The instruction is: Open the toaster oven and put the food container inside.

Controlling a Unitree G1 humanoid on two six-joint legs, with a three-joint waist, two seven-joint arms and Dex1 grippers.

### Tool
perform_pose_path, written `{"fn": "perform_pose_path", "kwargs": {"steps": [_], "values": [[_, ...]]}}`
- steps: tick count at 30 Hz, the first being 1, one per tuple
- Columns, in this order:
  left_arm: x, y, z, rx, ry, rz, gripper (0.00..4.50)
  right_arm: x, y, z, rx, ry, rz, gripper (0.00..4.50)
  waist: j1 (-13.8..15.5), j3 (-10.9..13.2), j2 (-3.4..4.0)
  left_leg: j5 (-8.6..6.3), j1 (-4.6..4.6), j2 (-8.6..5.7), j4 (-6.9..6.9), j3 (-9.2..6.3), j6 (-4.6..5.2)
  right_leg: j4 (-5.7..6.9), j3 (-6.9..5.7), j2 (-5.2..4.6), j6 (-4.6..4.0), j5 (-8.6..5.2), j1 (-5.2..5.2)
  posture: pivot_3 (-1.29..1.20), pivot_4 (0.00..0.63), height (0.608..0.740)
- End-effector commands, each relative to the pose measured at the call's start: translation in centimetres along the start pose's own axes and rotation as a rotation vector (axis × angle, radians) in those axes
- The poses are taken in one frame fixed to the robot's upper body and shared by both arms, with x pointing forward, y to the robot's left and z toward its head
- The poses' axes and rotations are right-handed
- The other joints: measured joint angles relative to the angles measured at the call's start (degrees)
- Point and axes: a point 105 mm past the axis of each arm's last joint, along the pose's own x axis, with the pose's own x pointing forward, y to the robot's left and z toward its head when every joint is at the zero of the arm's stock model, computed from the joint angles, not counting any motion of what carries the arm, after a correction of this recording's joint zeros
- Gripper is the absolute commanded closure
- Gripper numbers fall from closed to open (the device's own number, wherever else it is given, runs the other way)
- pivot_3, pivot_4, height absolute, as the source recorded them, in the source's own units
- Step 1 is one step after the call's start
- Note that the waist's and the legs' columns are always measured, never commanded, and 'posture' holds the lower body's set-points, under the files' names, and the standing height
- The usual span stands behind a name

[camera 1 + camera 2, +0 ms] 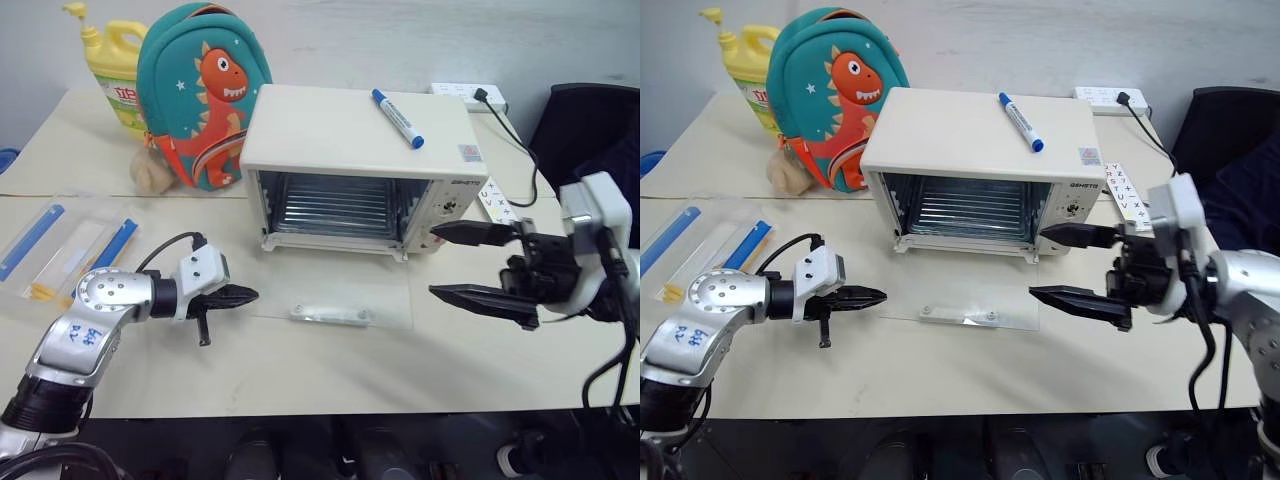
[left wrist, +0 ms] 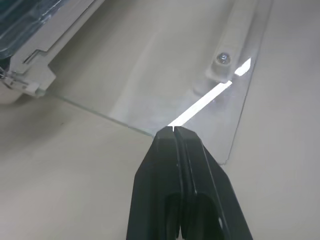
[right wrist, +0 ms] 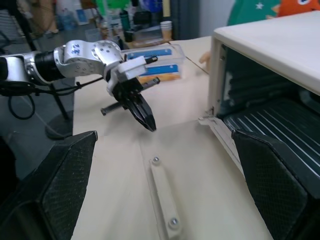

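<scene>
The cream-white toaster oven point(image 1: 350, 130) stands at mid-table with its glass door point(image 1: 340, 290) dropped flat on the table, bar handle point(image 1: 330, 315) at the near edge and the wire rack showing inside. The clear food container point(image 1: 70, 245) with blue clips lies on the table at the far left. My left gripper point(image 1: 250, 295) is shut and empty, just above the table at the door's left edge. My right gripper point(image 1: 432, 262) is open and empty, pointing left, to the right of the door. In the right wrist view the left gripper point(image 3: 149, 125) hovers by the handle point(image 3: 162, 200).
A blue marker point(image 1: 398, 118) lies on the oven's top. A teal dinosaur backpack point(image 1: 200, 90), a yellow bottle point(image 1: 115, 65) and a small beige bundle point(image 1: 150, 172) stand at the back left. A power strip point(image 1: 465, 95) and a black chair point(image 1: 590, 130) are at the back right.
</scene>
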Motion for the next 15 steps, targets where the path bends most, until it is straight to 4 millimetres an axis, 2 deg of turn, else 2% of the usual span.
{"fn": "perform_pose_path", "kwargs": {"steps": [1, 4, 6, 7, 11, 15], "values": [[-0.8, -0.5, -0.4, -0.010, 0.009, 0.076, 4.47, 0.7, -0.2, 0.2, -0.024, 0.010, 0.052, 0.00, 0.0, 0.0, 0.00, 0.00, 0.01, 0.01, -0.02, -0.01, 0.00, 0.00, -0.01, 0.00, 0.00, 0.00, 0.00, 0.00, 0.150, 0.740], [-2.9, -0.2, -0.1, -0.114, -0.046, 0.208, 4.47, 1.5, -0.7, 0.3, -0.030, 0.006, 0.097, 0.00, -0.5, 0.0, 0.00, 0.00, 0.01, 0.04, -0.05, 0.01, 0.00, 0.01, 0.00, 0.00, -0.01, 0.00, -0.02, 0.00, 0.150, 0.740], [-5.2, -0.4, -0.4, -0.215, -0.072, 0.321, 4.09, 2.1, -1.2, 0.3, -0.038, 0.003, 0.125, 0.00, -0.8, 0.0, 0.00, 0.00, 0.00, 0.06, -0.04, 0.01, 0.00, 0.05, -0.02, 0.00, -0.01, 0.00, -0.05, 0.00, 0.150, 0.740], [-7.0, -1.0, -1.0, -0.280, -0.078, 0.406, 3.89, 2.6, -1.9, 0.0, -0.031, 0.020, 0.130, 0.00, -1.1, 0.0, 0.00, 0.00, -0.03, 0.07, -0.04, -0.02, 0.00, 0.05, -0.05, 0.00, -0.01, 0.00, -0.05, 0.00, 0.150, 0.740], [-12.6, -3.7, -3.2, -0.485, -0.066, 0.685, 2.64, 4.0, -3.8, -0.9, -0.030, 0.062, 0.139, 0.00, -2.0, 0.0, -0.03, -0.02, -0.02, 0.10, -0.07, -0.03, 0.01, 0.00, -0.07, -0.03, -0.03, -0.01, -0.06, 0.00, 0.150, 0.740], [-17.8, -6.7, -6.6, -0.708, 0.004, 0.960, 1.40, 4.8, -4.3, -0.8, -0.029, 0.064, 0.203, 0.00, -1.5, 0.0, -0.04, -0.02, 0.00, 0.06, -0.04, -0.05, 0.01, 0.00, -0.10, -0.05, -0.07, -0.04, -0.06, 0.00, 0.150, 0.740]]}}
